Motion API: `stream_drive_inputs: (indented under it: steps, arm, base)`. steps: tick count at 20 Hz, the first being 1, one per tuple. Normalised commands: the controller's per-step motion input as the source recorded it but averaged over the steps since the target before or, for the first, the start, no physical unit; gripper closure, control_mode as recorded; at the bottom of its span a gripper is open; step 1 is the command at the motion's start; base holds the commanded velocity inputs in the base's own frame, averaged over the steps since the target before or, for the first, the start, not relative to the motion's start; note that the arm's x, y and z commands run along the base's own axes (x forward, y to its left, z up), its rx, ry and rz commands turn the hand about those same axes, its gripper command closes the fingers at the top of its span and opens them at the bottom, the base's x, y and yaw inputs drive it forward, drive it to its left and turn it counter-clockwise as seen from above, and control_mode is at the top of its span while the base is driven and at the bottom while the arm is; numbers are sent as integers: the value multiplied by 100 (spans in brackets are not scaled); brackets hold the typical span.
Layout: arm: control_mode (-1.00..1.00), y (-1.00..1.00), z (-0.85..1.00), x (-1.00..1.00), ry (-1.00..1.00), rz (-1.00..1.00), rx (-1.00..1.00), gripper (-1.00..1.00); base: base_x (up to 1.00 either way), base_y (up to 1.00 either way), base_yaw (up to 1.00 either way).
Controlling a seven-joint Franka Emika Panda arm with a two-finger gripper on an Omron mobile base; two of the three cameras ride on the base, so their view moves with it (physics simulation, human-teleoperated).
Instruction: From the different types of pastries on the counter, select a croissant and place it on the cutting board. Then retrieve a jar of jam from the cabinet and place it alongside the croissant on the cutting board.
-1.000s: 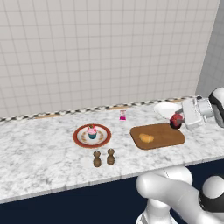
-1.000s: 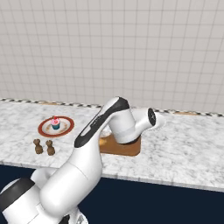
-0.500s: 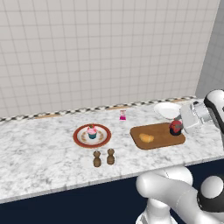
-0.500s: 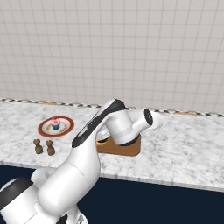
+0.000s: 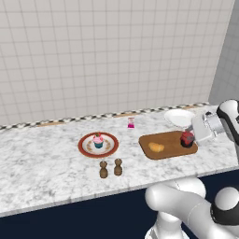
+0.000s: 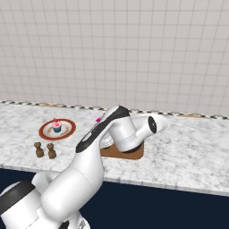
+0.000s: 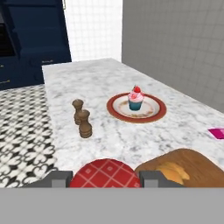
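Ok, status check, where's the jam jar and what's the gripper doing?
Gripper shut on jar of jam. Jar down at cutting board, right end, apart from croissant. Nothing in the way.

A round red-rimmed plate (image 5: 87, 148) lies on the bench, with two brown shakers (image 5: 110, 168) standing close together just at its 5 o'clock, nearer the front edge. A small pink packet lies at the plate's 2 o'clock, near the tiled wall (image 5: 107, 51). A white bowl (image 5: 178, 117) sits well off to the plate's 3 o'clock, by the back edge. From the hand camera, patterned black-and-white floor (image 7: 22, 131) shows beside the bench.
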Motion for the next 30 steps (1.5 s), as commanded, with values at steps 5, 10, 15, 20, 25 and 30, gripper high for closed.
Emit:
stream_drive_inputs:
  steps: [5,10,15,20,25,30]
  arm:
    - [-100,0,-13,1,-1,0,0,100]
    - [-100,0,-23,18,0,0,0,100]
    - [-100,0,-5,31,-1,0,-2,100]
    - [-100,-12,-2,27,-1,0,0,100]
    - [-100,-10,-14,21,0,0,0,100]
    - [-100,0,-21,3,0,0,0,100]
  base:
    - [0,0,0]
    - [0,0,0]
    - [0,0,0]
    - [0,0,0]
    - [0,0,0]
    - [0,0,0]
